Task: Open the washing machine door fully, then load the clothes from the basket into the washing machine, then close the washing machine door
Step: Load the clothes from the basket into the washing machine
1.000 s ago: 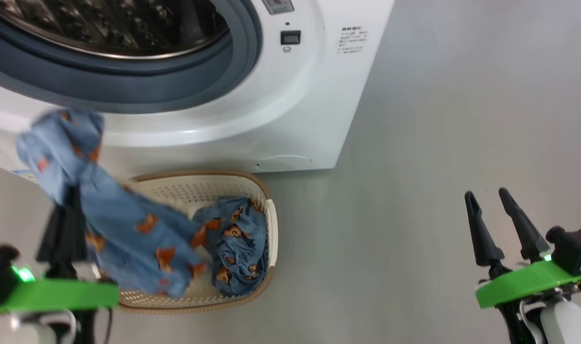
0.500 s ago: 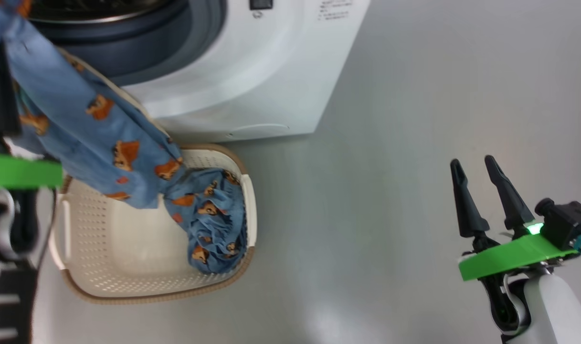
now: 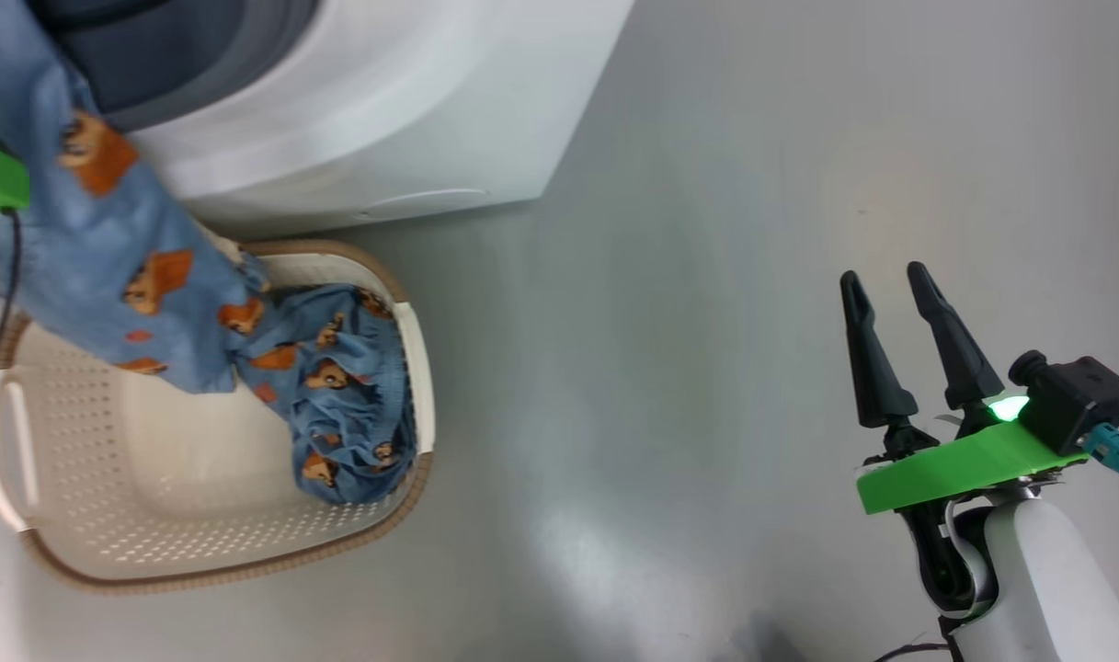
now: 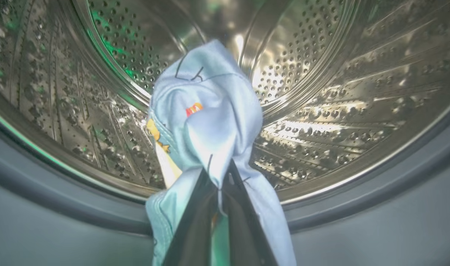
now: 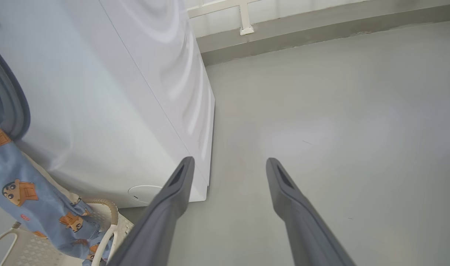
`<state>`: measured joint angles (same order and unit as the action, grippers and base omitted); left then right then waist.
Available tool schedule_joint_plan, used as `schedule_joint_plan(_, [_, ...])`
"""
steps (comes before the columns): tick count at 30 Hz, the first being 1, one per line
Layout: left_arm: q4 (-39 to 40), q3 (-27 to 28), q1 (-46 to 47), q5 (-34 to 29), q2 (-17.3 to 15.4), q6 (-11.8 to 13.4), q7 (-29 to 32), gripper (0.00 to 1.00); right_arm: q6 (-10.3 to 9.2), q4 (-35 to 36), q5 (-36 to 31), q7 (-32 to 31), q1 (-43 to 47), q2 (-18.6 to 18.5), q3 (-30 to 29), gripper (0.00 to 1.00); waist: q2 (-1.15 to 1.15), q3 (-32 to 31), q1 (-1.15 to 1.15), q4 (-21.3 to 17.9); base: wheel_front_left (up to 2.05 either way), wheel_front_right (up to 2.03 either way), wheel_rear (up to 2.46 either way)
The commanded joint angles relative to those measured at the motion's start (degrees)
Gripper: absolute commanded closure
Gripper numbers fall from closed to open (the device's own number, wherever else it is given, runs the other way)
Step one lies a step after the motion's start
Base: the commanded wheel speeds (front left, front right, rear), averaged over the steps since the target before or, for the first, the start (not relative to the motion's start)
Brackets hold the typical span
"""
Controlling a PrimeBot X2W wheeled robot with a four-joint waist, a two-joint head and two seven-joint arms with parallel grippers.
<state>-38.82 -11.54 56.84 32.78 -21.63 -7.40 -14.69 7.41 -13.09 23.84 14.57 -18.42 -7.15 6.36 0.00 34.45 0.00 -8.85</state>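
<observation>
Upper left, my left gripper [image 4: 220,177] clamps the clothes [image 4: 210,125] at the washing machine [image 4: 339,92] drum mouth for loading; lower right, my right gripper [image 3: 890,299] hangs idle, jaws apart.

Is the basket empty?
No, not empty. Blue bear clothes lie bunched at the right end of the basket, and one stretch of them rises toward the washing machine, pinched in the left hand.

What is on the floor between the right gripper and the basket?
Nothing. In the head view, the stretch between the right gripper and the basket is bare grey floor.
</observation>
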Motion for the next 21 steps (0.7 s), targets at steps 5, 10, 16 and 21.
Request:
schedule_joint_plan(5, [-8.9,-3.7,8.0,3.3,-5.0,-0.1,0.0,1.0,0.08,1.6,-0.9,0.4,-0.9,0.7,2.3,0.0,0.0,2.7,0.0,-2.8,0.0,0.0,0.0])
schedule_joint_plan(10, [-14.5,-7.9,13.7,5.0,-6.1,-0.1,0.1,1.0,0.08,1.8,-1.0,0.4,-1.6,1.3,2.8,0.0,0.0,4.2,0.0,-4.1,0.0,0.0,0.0])
schedule_joint_plan(16, [-16.5,-8.3,21.0,3.6,-7.9,-0.1,-0.2,1.0,0.08,2.1,-1.0,0.4,-2.3,1.9,3.3,0.0,0.0,5.7,0.0,-5.1,0.0,0.0,0.0])
schedule_joint_plan(21, [-8.5,-1.2,24.3,-0.2,-8.5,0.6,-0.3,1.0,0.08,2.4,-1.0,0.4,-2.9,2.3,3.4,0.0,0.0,7.0,0.0,-5.5,0.0,0.0,0.0])
